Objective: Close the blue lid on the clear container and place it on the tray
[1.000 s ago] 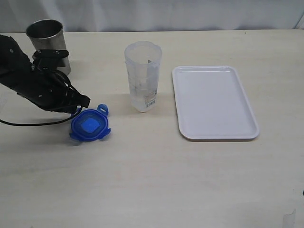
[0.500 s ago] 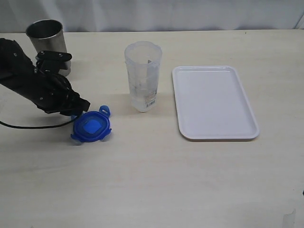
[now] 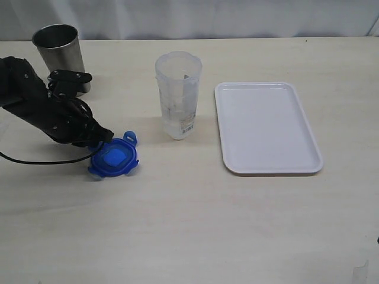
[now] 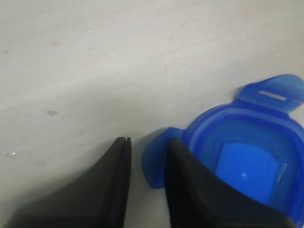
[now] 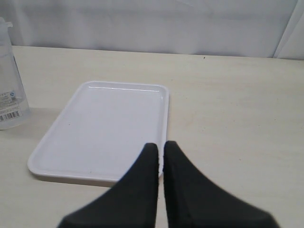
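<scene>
Farthest left, a steel cup is seen standing just behind the left arm, near enough to be knocked if the arm is swung wide. Next, the left gripper is held low over the table at the left edge of the lid. Its fingers are parted only narrowly, and one snap tab is straddled between them. A sliver of table is seen between that tab and one finger, so no firm hold is judged to be made yet.

If the jaws are shut on the tab alone, trouble is to be expected. The tab looks thin and hinged, so the lid may be left dangling, twisted out of line, or dropped on the way across. It may also be shoved along the table rather than caught.

To the right, the container is stood upright and open, apart from both the lid and the tray. Being tall and narrow, and steadied by nothing, it could be toppled by a lid pressed down off-centre. Furthest right, the right gripper is pointed at the tray, fingers all but touching, nothing held.
</scene>
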Robot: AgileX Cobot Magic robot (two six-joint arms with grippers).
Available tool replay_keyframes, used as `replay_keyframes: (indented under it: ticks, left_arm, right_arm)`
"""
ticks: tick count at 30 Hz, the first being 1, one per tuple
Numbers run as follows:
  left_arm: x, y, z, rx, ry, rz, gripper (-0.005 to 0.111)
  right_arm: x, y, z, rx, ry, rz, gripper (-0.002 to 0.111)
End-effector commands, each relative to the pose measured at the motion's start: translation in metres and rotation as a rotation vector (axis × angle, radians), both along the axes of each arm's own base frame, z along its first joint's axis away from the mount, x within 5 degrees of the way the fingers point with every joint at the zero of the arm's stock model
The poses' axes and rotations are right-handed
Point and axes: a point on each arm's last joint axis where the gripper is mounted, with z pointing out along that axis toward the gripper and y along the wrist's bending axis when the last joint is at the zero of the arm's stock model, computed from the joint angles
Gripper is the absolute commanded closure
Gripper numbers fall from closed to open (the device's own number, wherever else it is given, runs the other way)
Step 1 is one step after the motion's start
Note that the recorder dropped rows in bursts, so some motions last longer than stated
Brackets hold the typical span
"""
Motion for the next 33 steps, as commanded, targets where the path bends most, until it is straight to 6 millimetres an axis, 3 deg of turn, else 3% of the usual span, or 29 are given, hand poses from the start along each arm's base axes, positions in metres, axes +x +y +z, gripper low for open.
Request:
replay_keyframes:
  ticks: [1, 8, 14, 23, 26, 33]
  left_arm:
    - [0.000, 0.000, 0.000, -0.004, -0.008, 0.011, 0.083]
    - [-0.002, -0.004, 0.000, -0.048, 0.008, -0.026, 0.084]
    - [-0.003, -0.006, 0.001, -0.062, 0.018, -0.046, 0.107]
    - [-0.003, -0.006, 0.006, -0.067, 0.004, -0.048, 0.107]
    - [-0.002, -0.006, 0.020, -0.076, -0.039, -0.048, 0.107]
    - [-0.003, -0.003, 0.082, -0.088, -0.275, -0.054, 0.107]
  right_arm:
    - [0.000, 0.000, 0.000, -0.002, -0.004, 0.004, 0.104]
    - [0.000, 0.000, 0.000, -0.002, -0.004, 0.004, 0.104]
    - [0.000, 0.000, 0.000, -0.002, -0.004, 0.004, 0.104]
    - [0.000, 0.000, 0.000, -0.002, -0.004, 0.004, 0.104]
    - [0.000, 0.000, 0.000, -0.002, -0.004, 0.004, 0.104]
    - [0.000, 0.000, 0.000, -0.002, -0.004, 0.004, 0.104]
